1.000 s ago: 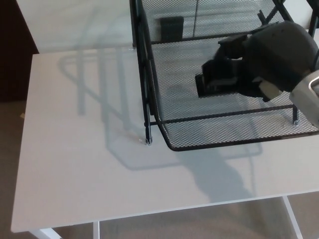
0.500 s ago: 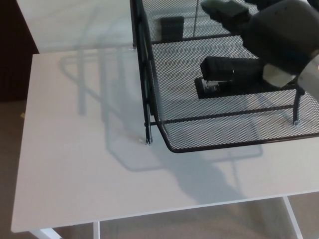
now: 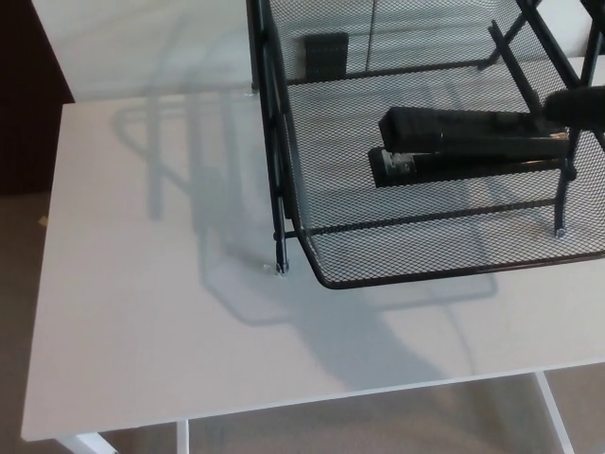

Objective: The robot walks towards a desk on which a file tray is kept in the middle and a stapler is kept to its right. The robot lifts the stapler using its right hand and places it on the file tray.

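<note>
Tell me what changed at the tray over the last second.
The right hand let go of the stapler and pulled back to the right; only a dark bit of it shows at the picture's edge. The stapler lies where it was in the file tray; tray and desk have not moved.

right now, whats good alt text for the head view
A black stapler lies inside a black wire-mesh file tray that stands on a white desk. The tray's shadow falls across the desk to the left of the tray and in front of it.
</note>
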